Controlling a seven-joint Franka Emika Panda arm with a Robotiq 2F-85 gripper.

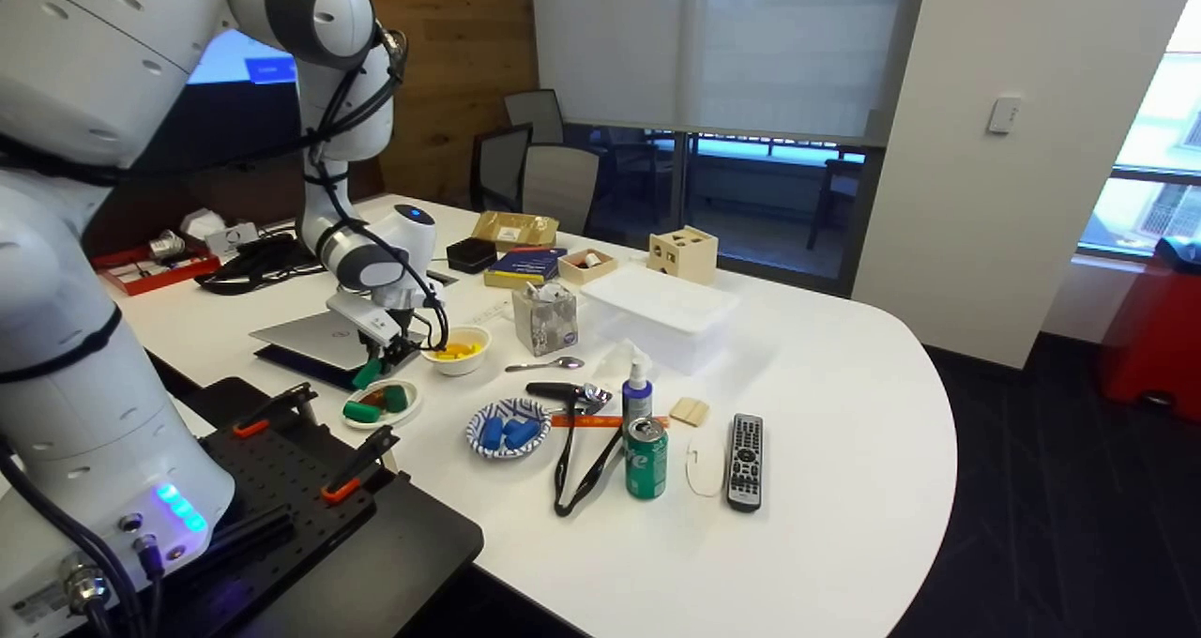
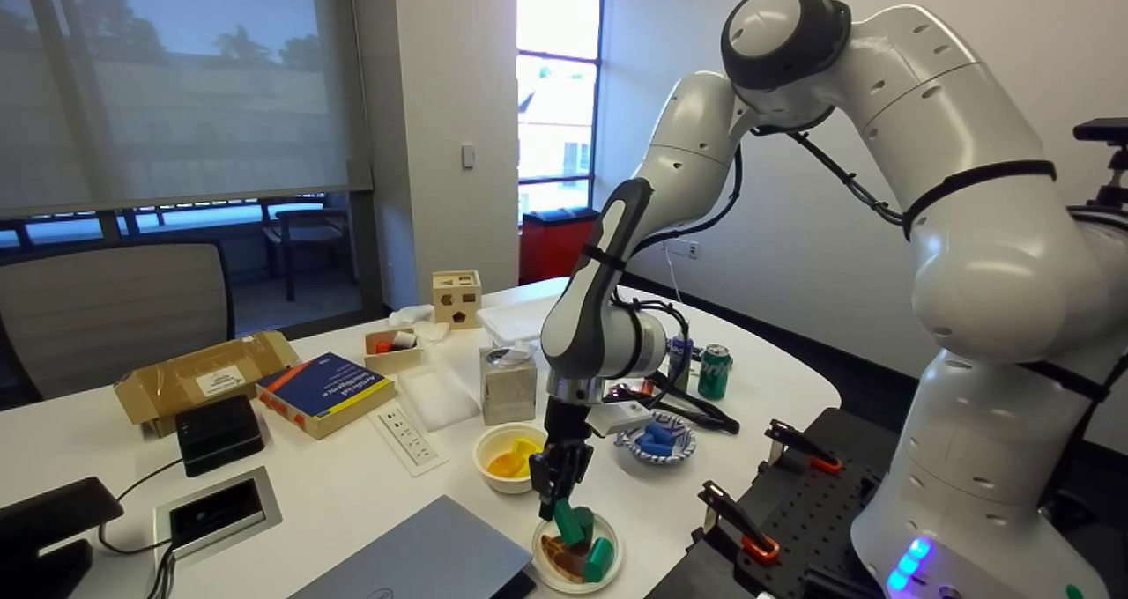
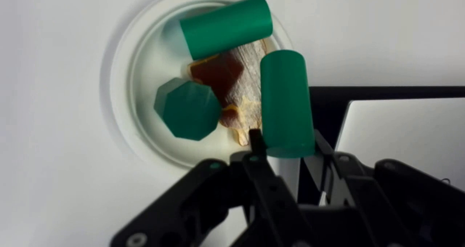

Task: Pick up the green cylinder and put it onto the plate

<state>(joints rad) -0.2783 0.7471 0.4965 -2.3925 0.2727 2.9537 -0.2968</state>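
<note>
My gripper point(image 3: 289, 142) is shut on a green cylinder point(image 3: 285, 101), gripping its near end. The cylinder points away from the fingers, tilted, above the right edge of the plate point(image 3: 120, 76), a white shallow dish. The held cylinder shows in both exterior views point(image 1: 367, 372) point(image 2: 567, 523), apart from the dish's floor as far as I can tell. The plate also shows there point(image 1: 407, 417) point(image 2: 573, 587). In the plate lie a second green cylinder point(image 3: 227, 27), a standing green many-sided block point(image 3: 194, 110) and a flat brown piece point(image 3: 218, 72), partly hidden.
A silver laptop point(image 1: 324, 338) lies beside the plate and close to the gripper. A white bowl point(image 1: 457, 366) with yellow pieces stands near. A blue patterned dish point(image 1: 477, 438) holds blue blocks. A spoon point(image 1: 544, 364), tongs point(image 1: 566, 474) and a green can point(image 1: 646, 464) lie further along.
</note>
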